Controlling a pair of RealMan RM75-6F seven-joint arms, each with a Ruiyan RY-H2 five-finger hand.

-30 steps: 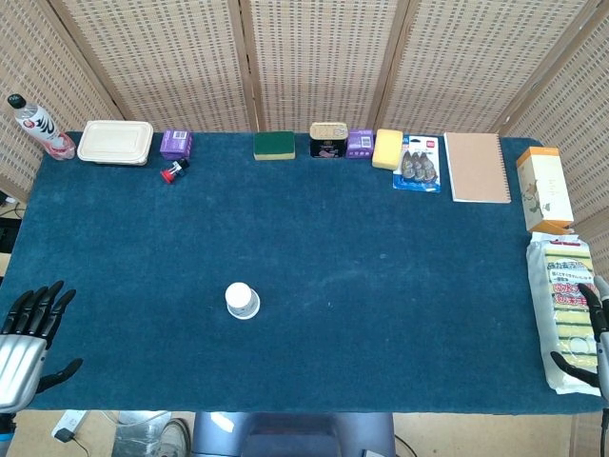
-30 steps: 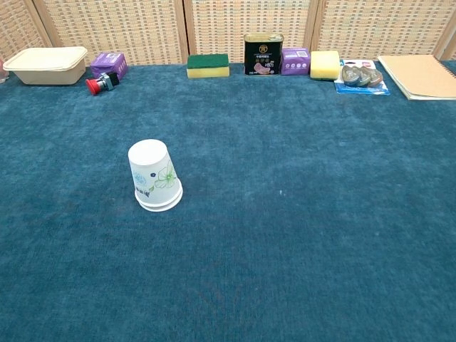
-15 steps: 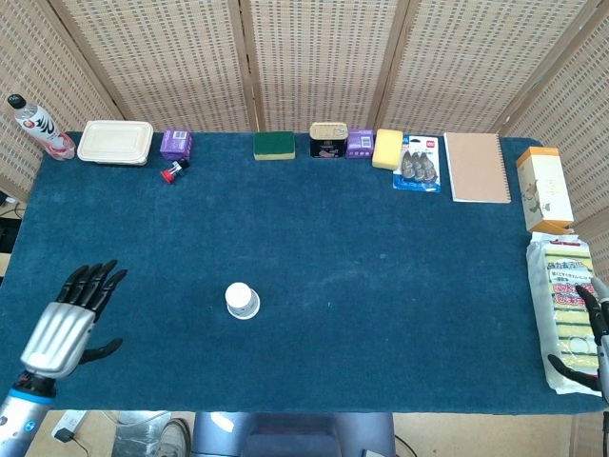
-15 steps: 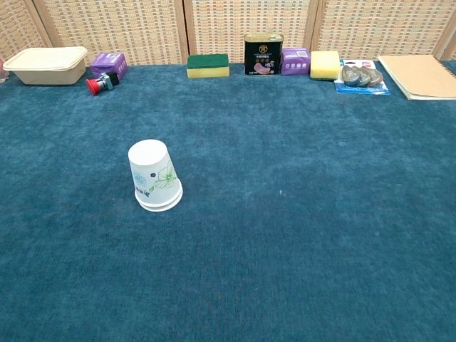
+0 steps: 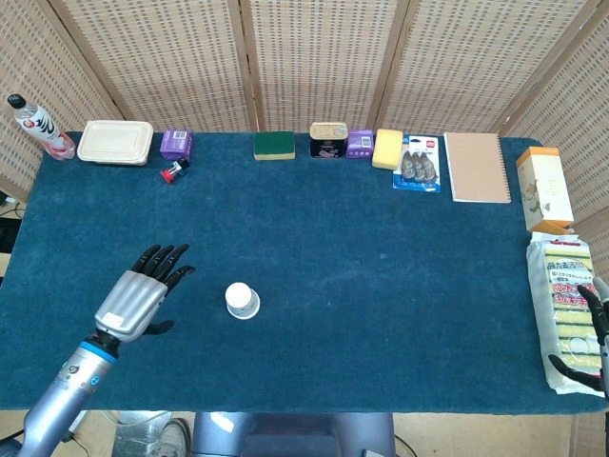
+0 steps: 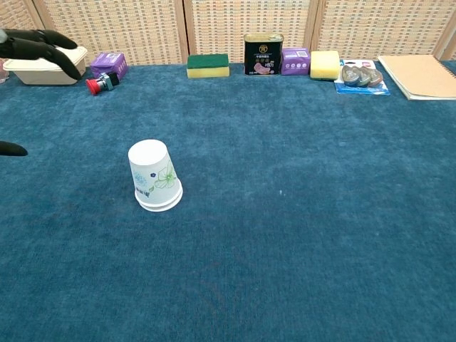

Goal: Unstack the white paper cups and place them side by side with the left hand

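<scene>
Over the last second our left hand (image 5: 143, 291) travelled from the near left corner of the blue table (image 5: 381, 314) in toward the middle, and it hovered just left of the stacked white paper cups (image 5: 242, 301). Its fingers (image 5: 164, 257) were spread apart and held nothing; in the chest view only their dark tips (image 6: 39, 44) showed at the upper left edge. The cups had not moved. They stood upside down, one nested over the other, left of the table's centre, a green flower print facing the chest camera (image 6: 154, 176). Nothing touched them, and no cup had been lifted off. We judged this to be the reach before the first grasp, so the unstacking was still entirely ahead. Our right hand (image 5: 595, 338) lay at the far right edge beside a pack of sponges (image 5: 563, 305); its fingers were spread apart.
</scene>
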